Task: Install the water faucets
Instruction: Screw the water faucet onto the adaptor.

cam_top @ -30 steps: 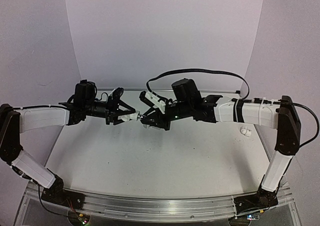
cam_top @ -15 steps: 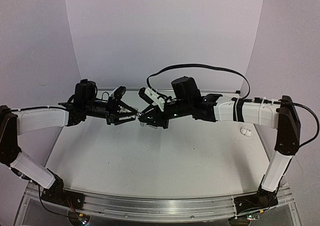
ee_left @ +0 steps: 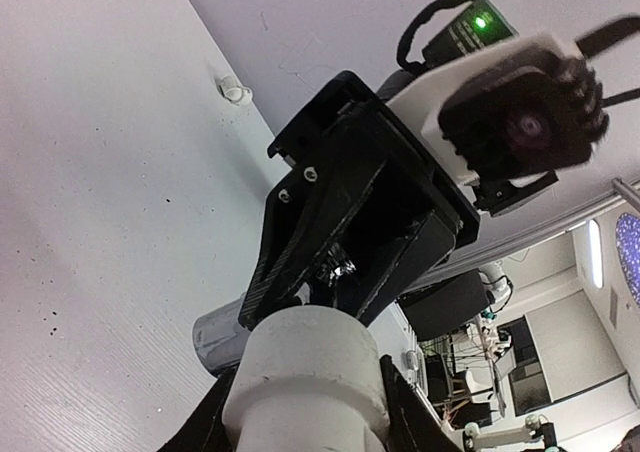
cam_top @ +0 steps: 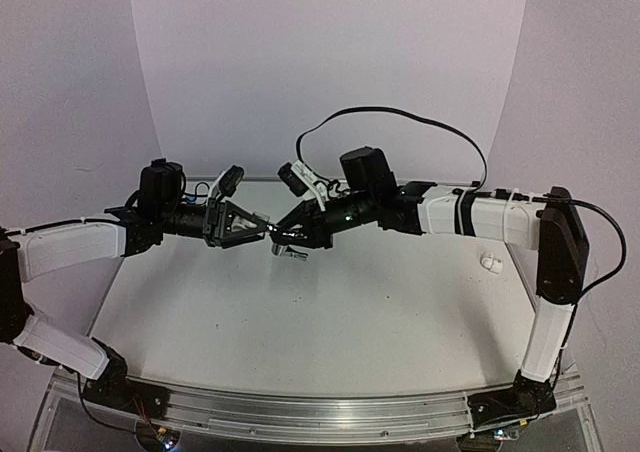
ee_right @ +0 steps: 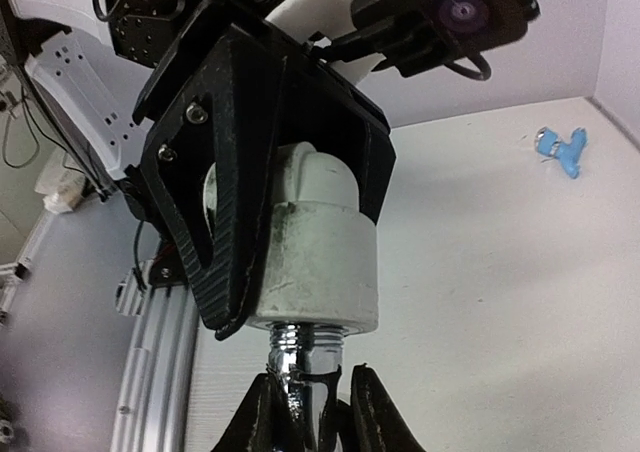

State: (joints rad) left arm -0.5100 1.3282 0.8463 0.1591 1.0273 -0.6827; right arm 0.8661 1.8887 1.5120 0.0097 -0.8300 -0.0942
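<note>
1. Left claw (cam_top: 258, 232) narrow, clamped round white fitting (ee_right: 315, 262), held in the air above surface (cam_top: 330, 322)
2. Right claw (ee_right: 312, 412) nearly closed, pinching silver faucet (ee_right: 305, 367) by its threaded stem; stem end sits at the fitting's mouth
3. Blue faucet (ee_right: 560, 150) lies on surface, well apart from both claws
4. Second fitting (cam_top: 490, 263) loose on surface, right side

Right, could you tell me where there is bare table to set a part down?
The table is bare over its near half, from the arm bases up to beneath the tools. The right edge has a loose white fitting. It is crowded at centre back, where the left tool and right tool meet at the silver faucet.
</note>
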